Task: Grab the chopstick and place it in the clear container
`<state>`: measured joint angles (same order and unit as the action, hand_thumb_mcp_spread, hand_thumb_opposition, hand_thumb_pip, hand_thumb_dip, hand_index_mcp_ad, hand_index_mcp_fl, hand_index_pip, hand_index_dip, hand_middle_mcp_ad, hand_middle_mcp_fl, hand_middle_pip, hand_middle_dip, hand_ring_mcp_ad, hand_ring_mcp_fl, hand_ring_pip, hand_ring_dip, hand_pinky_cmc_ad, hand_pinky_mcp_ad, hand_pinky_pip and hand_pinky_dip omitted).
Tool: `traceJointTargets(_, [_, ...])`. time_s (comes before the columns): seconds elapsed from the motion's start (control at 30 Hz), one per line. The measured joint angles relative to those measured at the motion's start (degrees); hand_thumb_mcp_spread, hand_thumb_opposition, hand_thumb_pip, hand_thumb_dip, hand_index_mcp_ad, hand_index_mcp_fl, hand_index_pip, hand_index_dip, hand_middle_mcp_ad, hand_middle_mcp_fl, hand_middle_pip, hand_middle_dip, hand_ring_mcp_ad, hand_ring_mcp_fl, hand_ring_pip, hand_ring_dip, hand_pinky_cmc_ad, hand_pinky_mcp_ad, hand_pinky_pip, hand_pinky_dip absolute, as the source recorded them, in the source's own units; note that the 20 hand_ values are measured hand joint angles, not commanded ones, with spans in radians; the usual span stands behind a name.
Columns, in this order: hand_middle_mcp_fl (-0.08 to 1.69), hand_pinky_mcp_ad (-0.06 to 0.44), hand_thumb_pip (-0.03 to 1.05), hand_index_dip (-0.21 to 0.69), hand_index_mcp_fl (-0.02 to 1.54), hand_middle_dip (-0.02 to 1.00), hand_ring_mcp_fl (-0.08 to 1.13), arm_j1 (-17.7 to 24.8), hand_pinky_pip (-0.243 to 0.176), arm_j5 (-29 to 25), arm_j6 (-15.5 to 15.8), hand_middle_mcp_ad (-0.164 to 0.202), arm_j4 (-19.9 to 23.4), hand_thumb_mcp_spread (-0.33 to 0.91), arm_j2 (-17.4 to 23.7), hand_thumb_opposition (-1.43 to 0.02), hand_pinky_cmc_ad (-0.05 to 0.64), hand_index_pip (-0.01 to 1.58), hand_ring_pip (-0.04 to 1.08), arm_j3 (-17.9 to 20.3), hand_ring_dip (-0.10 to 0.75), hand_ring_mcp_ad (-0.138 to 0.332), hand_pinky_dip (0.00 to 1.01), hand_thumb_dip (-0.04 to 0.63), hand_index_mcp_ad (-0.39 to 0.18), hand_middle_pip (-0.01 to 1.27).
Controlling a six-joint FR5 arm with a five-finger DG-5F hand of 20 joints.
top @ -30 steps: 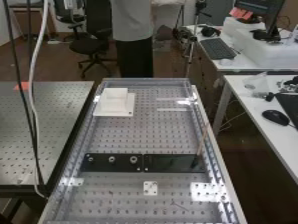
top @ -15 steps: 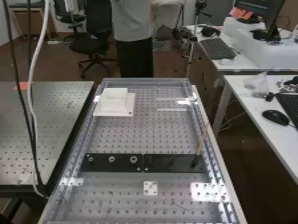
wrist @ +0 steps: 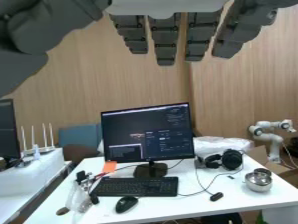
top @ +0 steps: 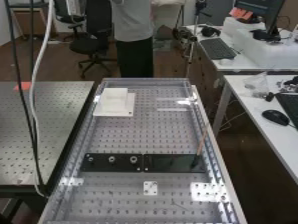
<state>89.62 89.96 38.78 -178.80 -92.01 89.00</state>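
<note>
Office floor and desks lie around the perforated metal table in the high view. Across it runs a black strip, the landmark here, with three round fittings on its left half. The chopstick is at the strip's right end, slanted, its lower end at the strip and its upper end past the far edge. Well beyond the strip's left half sits a white block on a flat base; a small white plate lies just on the strip's near side, near its middle. In the wrist view the robot hand is wide open, fingers straight and spread.
</note>
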Motion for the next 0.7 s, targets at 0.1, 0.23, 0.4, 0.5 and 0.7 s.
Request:
traceJointTargets(0.1, [0.02, 0.166, 0.22, -0.019, 0.01, 0.04, 0.02, -0.06, -0.075, -0.07, -0.41, 0.117, 0.24, 0.10, -0.14, -0.57, 0.176, 0.07, 0.09, 0.14, 0.014, 0.148, 0.13, 0.007, 0.030, 0.14])
traceJointTargets(0.23, [0.02, 0.166, 0.22, -0.019, 0.01, 0.04, 0.02, -0.29, -0.075, -0.08, -2.19, 0.120, 1.63, 0.10, -0.50, -0.59, 0.182, 0.07, 0.09, 0.99, 0.014, 0.148, 0.13, 0.007, 0.030, 0.14])
traceJointTargets(0.4, [0.02, 0.168, 0.24, -0.016, 0.01, 0.04, 0.02, -0.76, -0.073, -0.05, -5.18, 0.122, 4.32, 0.10, -1.02, -0.59, 0.194, 0.07, 0.09, 2.58, 0.014, 0.147, 0.13, 0.007, 0.030, 0.14])
traceJointTargets(0.5, [0.02, 0.168, 0.25, -0.016, 0.01, 0.04, 0.02, -1.32, -0.073, -0.25, -8.25, 0.124, 7.41, 0.11, -1.51, -0.59, 0.194, 0.07, 0.09, 4.20, 0.014, 0.147, 0.13, 0.007, 0.030, 0.14])
traceJointTargets(0.7, [0.07, 0.168, 0.33, 0.017, 0.01, 0.05, 0.03, -2.37, -0.091, -0.49, -13.76, 0.126, 15.60, 0.16, -2.29, -0.62, 0.187, 0.09, 0.09, 8.07, 0.014, 0.150, 0.13, 0.007, 0.033, 0.15])
